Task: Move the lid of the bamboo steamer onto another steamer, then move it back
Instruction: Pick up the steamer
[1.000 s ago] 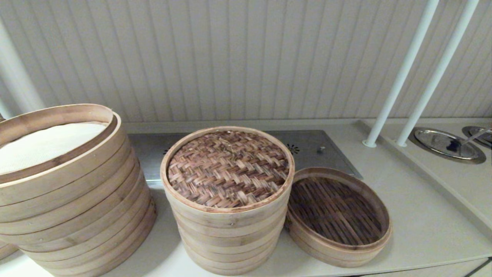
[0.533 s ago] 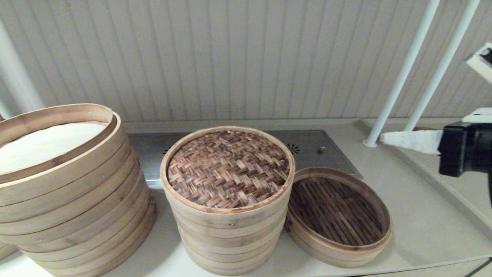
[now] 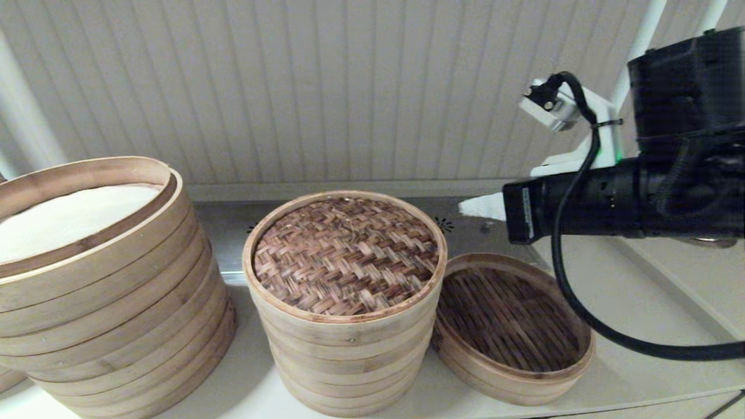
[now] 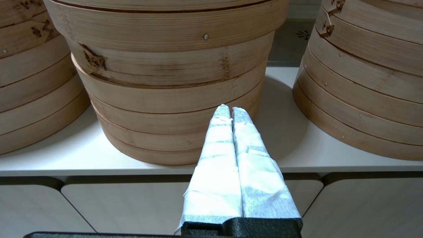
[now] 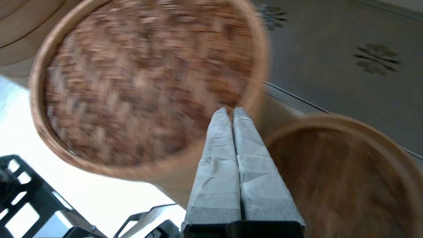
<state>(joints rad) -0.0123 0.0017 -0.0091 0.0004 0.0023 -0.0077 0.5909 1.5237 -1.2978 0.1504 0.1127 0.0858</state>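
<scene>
The bamboo steamer lid (image 3: 346,256), with its dark woven top and pale rim, sits on the medium stack of pale tiers, the other steamer (image 3: 346,355), at the middle of the counter; the stack's liner is hidden. My right gripper (image 3: 474,206) reaches in from the right, shut and empty, held above the counter just right of the lid's far edge. In the right wrist view the right gripper (image 5: 230,110) hovers over the lid (image 5: 145,82) near its rim. My left gripper (image 4: 230,109) is shut and empty, low in front of the counter edge; it is out of the head view.
A much wider stack with a white cloth (image 3: 99,291) stands at the left. A low basket with a dark slatted floor (image 3: 512,326) rests against the medium stack's right side. A steel panel (image 3: 495,224) lies behind, and white poles (image 3: 634,52) rise at the back right.
My right arm has swung in from the right edge, leftward, with its fingertips now near the lid's far right rim. The lid and the stacks have not moved.
</scene>
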